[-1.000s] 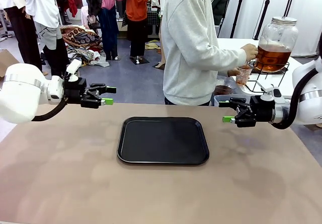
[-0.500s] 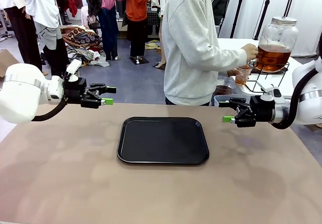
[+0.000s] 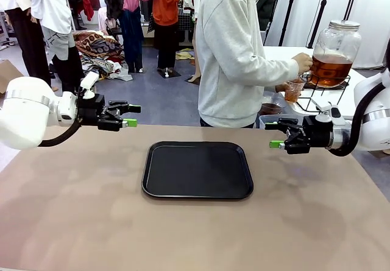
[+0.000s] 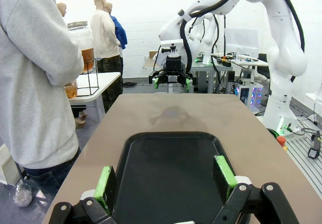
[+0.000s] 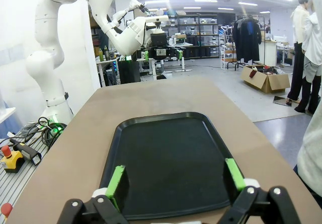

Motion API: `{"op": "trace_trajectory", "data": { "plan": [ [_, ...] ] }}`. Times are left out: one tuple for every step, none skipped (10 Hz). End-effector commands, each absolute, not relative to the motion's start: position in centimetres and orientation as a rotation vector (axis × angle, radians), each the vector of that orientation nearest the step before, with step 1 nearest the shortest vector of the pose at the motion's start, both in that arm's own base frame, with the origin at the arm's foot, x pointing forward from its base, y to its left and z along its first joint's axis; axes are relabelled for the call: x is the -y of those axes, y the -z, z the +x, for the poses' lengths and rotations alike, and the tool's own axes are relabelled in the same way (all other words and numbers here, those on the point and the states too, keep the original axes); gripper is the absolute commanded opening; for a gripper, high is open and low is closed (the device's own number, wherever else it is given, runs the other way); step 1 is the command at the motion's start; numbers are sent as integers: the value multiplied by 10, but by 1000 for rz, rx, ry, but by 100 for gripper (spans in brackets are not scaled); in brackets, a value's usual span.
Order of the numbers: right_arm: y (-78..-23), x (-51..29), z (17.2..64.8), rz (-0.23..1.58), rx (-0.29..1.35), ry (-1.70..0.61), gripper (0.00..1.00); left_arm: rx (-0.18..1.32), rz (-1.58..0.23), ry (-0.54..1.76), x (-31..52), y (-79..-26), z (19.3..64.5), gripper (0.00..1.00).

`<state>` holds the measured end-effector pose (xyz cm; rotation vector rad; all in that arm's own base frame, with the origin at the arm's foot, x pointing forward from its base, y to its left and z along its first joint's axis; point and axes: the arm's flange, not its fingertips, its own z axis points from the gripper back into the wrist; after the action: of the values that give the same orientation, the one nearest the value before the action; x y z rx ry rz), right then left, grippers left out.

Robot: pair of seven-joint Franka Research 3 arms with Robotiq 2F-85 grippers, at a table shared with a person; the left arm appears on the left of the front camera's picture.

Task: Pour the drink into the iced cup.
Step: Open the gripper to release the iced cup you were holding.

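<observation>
The drink (image 3: 329, 70) is amber liquid in a large glass jar on a wire stand, on a side table at the far right. A person in a pale sweatshirt (image 3: 234, 52) holds a small clear cup (image 3: 295, 90) at the jar's tap, with some amber liquid in it. The iced cup is out of view. My left gripper (image 3: 134, 116) hangs open and empty over the table's far left. Opposite it, over the far right, my right gripper (image 3: 271, 134) is open and empty too. In the wrist views each gripper (image 4: 165, 178) (image 5: 176, 178) looks over the black tray (image 4: 171, 158) (image 5: 171, 148).
The empty black tray (image 3: 197, 169) lies in the middle of the tan table. The person stands just past the far edge, turned towards the white side table (image 3: 350, 103). A dark bowl (image 3: 271, 108) sits behind the table.
</observation>
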<state>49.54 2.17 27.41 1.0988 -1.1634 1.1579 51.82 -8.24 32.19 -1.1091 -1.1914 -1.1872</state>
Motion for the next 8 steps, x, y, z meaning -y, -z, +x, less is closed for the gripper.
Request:
{"op": "trace_trajectory", "data": {
  "plan": [
    [-276, -21, 496, 1095, 1166, -1162, 100, 1204, -1107, 1177, 82, -323, 517, 100],
    [-276, -21, 496, 1095, 1166, -1162, 100, 1204, -1107, 1177, 82, -323, 517, 100],
    [-276, -21, 496, 1095, 1166, -1162, 100, 1204, -1107, 1177, 82, -323, 517, 100],
    [-276, -21, 496, 1095, 1166, -1162, 100, 1204, -1107, 1177, 82, -323, 517, 100],
    [-276, -21, 496, 1095, 1166, -1162, 100, 1204, -1107, 1177, 82, -323, 517, 100],
    [-276, -21, 496, 1095, 1166, -1162, 100, 1204, -1107, 1177, 82, -323, 517, 100],
    [-276, -21, 496, 1095, 1166, -1162, 100, 1204, -1107, 1177, 82, -323, 517, 100],
    [-276, -21, 496, 1095, 1166, -1162, 100, 1204, -1107, 1177, 82, -323, 517, 100]
  ]
}}
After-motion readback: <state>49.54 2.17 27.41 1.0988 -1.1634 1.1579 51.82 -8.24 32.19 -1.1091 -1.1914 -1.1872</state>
